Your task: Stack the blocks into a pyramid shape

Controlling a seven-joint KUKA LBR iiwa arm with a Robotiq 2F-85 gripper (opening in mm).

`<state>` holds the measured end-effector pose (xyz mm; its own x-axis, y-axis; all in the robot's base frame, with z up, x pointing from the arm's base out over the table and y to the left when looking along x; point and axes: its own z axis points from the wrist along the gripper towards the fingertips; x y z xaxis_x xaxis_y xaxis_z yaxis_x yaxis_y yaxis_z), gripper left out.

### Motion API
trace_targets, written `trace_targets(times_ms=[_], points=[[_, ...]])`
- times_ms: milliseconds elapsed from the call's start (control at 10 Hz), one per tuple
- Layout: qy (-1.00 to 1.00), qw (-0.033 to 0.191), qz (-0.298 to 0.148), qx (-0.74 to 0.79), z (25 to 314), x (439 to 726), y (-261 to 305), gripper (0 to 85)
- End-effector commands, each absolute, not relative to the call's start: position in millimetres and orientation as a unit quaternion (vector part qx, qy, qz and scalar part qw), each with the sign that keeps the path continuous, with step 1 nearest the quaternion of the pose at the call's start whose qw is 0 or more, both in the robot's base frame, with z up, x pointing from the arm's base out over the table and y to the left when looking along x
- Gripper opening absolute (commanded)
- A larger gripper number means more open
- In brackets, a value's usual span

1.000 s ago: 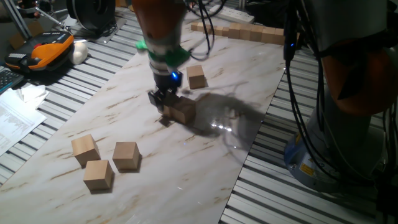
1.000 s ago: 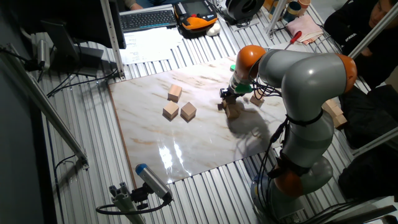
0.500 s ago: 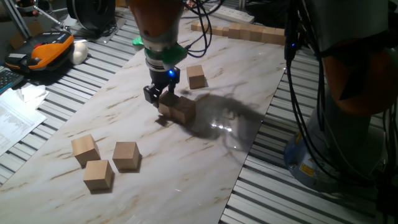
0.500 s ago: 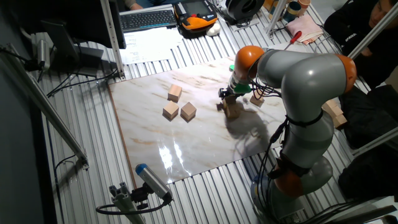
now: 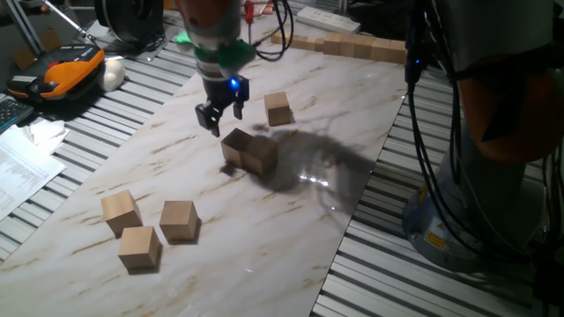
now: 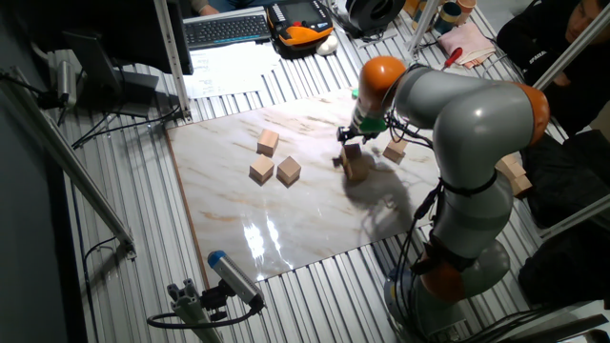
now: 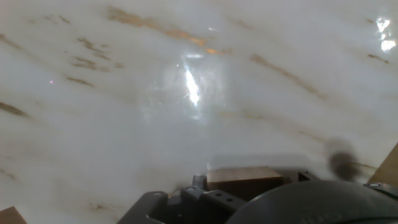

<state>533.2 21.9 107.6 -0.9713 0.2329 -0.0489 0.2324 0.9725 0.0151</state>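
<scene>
Gripper (image 5: 214, 116) open, empty, above paired blocks (image 5: 249, 151).

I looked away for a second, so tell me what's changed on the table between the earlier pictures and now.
The claw has let go of the pair of blocks in the middle of the marble board and risen up and away from them, empty and open. The pair stays where it was. The three blocks at the near end and the single block beyond the pair have not moved.
</scene>
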Motion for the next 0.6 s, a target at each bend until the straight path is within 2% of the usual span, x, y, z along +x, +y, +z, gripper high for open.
trace_targets(times_ms=[0, 100, 200, 500], points=[[0.991, 0.022, 0.008, 0.129, 113, 532, 30, 68.0], [0.990, 0.018, 0.021, 0.138, 117, 529, 36, 68.0], [0.989, 0.018, 0.031, 0.142, 116, 526, 39, 51.0], [0.986, 0.028, 0.017, 0.161, 111, 521, 44, 51.0]])
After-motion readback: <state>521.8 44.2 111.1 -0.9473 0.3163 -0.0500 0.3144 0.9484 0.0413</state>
